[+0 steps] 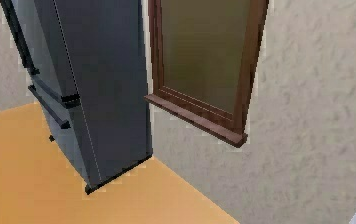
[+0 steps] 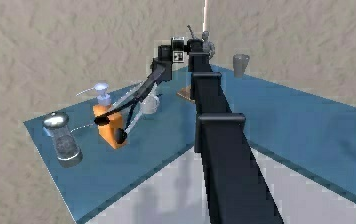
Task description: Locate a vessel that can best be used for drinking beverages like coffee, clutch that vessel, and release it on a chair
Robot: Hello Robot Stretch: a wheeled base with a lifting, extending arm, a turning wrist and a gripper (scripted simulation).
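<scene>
Where the gripper's (image 2: 126, 117) two thin fingers (image 2: 136, 100) end, a small orange pump bottle with a pale top shows against the left part of a blue tabletop (image 2: 306, 130). Its outline is blocky, and it is not clear whether it rests on the top or hangs free of it. So it cannot be told whether the gripper holds anything, nor how the jaws stand.

Just left of the orange bottle stands a glass jar (image 2: 62, 140). A small white thing (image 2: 151, 102) and a flat brown thing (image 2: 184, 95) lie farther back, near the gripper's dark body. A clear glass (image 2: 241, 65) stands well apart at the tabletop's far corner. The arm (image 2: 221, 140) rises as a dark bar across the tabletop to the white squares (image 2: 172, 55), with a rough beige wall (image 2: 56, 50) beyond.

In the forward view a dark grey refrigerator (image 1: 96, 80) stands on an orange floor (image 1: 46, 170), beside a brown-framed window (image 1: 201, 112).
</scene>
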